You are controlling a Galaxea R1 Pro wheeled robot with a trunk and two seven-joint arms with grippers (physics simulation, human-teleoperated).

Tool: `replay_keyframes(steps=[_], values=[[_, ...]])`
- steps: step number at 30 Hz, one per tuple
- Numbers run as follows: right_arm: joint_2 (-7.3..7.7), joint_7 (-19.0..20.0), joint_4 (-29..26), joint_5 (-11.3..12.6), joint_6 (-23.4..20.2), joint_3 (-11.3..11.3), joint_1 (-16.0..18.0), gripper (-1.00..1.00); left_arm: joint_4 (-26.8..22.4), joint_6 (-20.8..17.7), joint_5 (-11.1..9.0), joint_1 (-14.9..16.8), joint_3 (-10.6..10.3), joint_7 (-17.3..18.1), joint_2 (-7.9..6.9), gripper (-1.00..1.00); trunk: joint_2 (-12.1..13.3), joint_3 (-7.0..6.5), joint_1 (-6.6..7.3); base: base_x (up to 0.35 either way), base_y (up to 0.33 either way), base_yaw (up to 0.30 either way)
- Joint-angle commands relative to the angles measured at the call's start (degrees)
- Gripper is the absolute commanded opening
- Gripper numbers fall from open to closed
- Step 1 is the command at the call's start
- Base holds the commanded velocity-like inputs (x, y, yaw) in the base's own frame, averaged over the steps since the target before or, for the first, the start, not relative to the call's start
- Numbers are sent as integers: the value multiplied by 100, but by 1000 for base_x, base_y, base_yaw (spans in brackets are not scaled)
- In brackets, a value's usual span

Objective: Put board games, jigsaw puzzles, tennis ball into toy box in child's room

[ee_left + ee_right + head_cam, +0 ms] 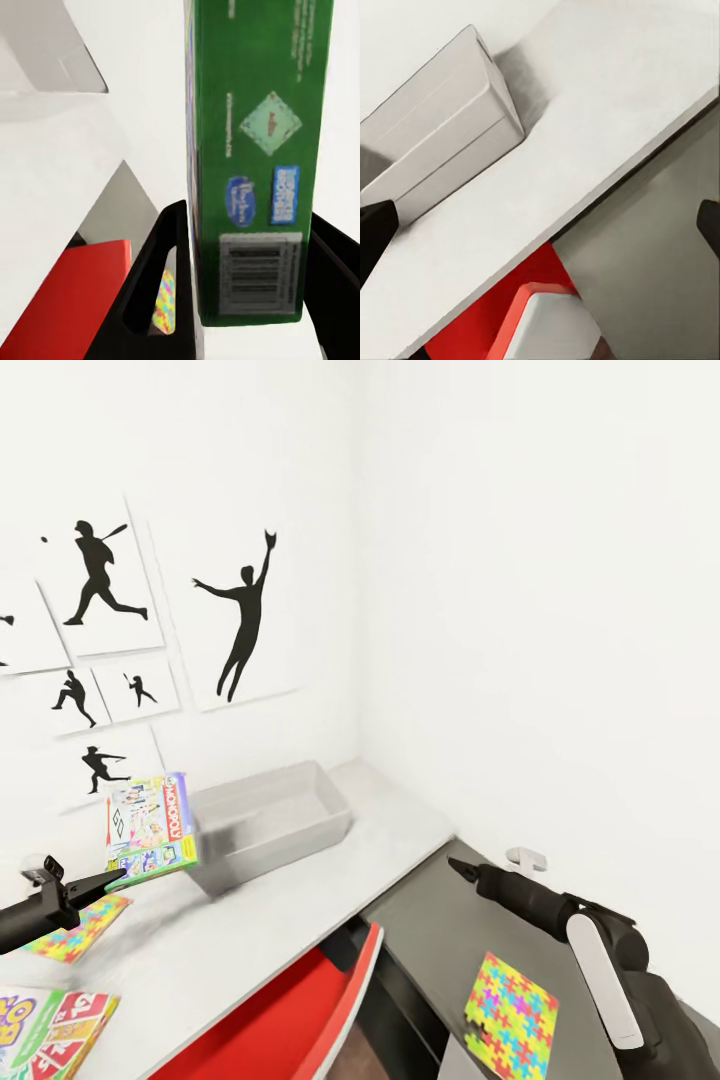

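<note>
Left gripper clenched on the Monopoly box, held upright just beside the toy box. Advice: carry it over the rim, tilt flat, then release. Right gripper hangs spread, empty. The left wrist view reveals the box's green barcode back
</note>
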State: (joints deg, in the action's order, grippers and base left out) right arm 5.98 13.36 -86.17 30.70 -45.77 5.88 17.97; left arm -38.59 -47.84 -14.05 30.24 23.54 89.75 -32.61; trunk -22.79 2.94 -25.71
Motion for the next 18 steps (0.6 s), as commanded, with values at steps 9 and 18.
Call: replay_keyframes(steps=[9, 18], values=[[0, 35, 0, -18, -28, 8, 4, 100, 2, -59, 8, 8, 1, 25, 5, -100, -13, 13, -7, 270, -2, 184], [0, 35, 19, 4, -24, 15, 4, 100, 2, -59, 7, 8, 1, 25, 9, -100, -13, 13, -7, 37, 0, 240]])
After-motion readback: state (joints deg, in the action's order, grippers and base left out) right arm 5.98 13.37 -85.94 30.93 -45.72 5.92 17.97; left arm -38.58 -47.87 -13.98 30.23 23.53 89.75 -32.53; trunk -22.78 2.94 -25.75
